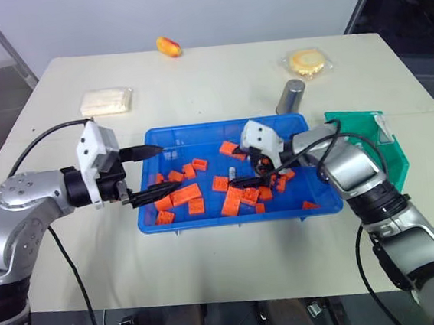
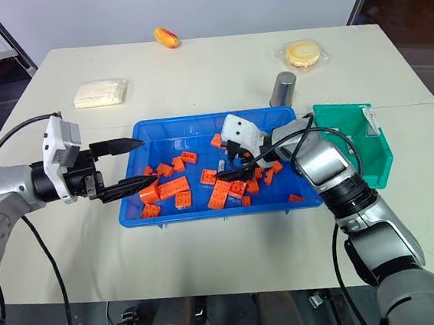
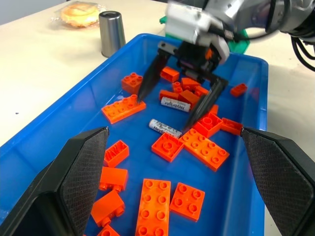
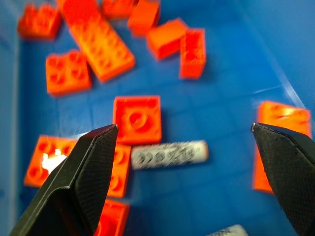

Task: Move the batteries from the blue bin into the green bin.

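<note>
cream table (image 1: 216,78) | blue bin (image 1: 207,219) centre frame | right gripper (image 3: 179,110) fingers spread wide, straddling one of the batteries (image 3: 165,127) lying on bin floor | left gripper (image 1: 156,170) spread, empty, bin's left | green bin (image 1: 389,150) right edge

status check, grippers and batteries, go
Right gripper open, straddling a battery in blue bin. Left gripper open, empty. Orange bricks crowd it. Green bin waiting.

The blue bin (image 1: 172,220) holds scattered orange bricks (image 1: 185,195). The right gripper (image 1: 247,169) reaches into it, fingers spread; the green bin (image 1: 389,150) sits just beside it.
</note>
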Action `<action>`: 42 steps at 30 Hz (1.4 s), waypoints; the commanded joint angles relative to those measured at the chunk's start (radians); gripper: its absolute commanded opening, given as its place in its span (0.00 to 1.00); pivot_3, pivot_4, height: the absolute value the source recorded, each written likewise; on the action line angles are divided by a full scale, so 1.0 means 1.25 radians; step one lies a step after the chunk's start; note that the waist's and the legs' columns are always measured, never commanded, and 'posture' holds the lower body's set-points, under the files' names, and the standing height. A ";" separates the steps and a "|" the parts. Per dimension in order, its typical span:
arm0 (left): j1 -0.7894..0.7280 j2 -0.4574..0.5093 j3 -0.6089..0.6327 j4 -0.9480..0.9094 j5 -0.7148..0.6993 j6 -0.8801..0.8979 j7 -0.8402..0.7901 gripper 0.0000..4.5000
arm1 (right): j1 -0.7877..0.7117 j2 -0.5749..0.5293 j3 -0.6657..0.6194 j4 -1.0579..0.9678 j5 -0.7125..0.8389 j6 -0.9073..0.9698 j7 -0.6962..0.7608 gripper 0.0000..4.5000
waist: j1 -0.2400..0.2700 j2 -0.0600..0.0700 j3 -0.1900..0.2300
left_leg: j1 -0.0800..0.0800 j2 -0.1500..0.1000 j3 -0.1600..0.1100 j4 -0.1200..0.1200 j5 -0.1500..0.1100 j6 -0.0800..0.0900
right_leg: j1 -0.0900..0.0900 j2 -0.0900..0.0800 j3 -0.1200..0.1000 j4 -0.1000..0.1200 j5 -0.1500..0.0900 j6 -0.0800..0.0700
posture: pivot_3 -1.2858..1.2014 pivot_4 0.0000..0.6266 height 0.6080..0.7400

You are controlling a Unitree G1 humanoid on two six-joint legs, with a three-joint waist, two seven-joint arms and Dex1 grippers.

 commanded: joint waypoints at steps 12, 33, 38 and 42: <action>0.006 0.009 0.024 -0.031 -0.019 0.001 0.011 1.00 | -0.016 -0.007 0.010 0.053 -0.079 -0.090 0.018 0.99 | 0.000 0.000 0.000 | 0.000 0.000 0.000 0.000 0.000 0.000 | 0.000 0.000 0.000 0.000 0.000 0.000 | 0.52 0.24 1.00; 0.023 0.037 0.045 -0.029 -0.029 0.008 -0.010 1.00 | -0.038 0.044 0.028 0.131 -0.102 -0.135 0.050 0.80 | 0.000 0.000 0.000 | 0.000 0.000 0.000 0.000 0.000 0.000 | 0.000 0.000 0.000 0.000 0.000 0.000 | 0.52 0.24 1.00; 0.032 0.049 0.054 -0.032 -0.036 0.013 -0.017 1.00 | -0.040 0.051 0.026 0.137 -0.104 -0.135 0.053 0.49 | 0.000 0.000 0.000 | 0.000 0.000 0.000 0.000 0.000 0.000 | 0.000 0.000 0.000 0.000 0.000 0.000 | 0.52 0.24 1.00; 0.031 0.049 0.053 -0.029 -0.037 0.011 -0.018 1.00 | -0.044 0.056 0.015 0.142 -0.106 -0.135 0.043 0.49 | 0.000 0.000 0.000 | 0.000 0.000 0.000 0.000 0.000 0.000 | 0.000 0.000 0.000 0.000 0.000 0.000 | 0.52 0.24 1.00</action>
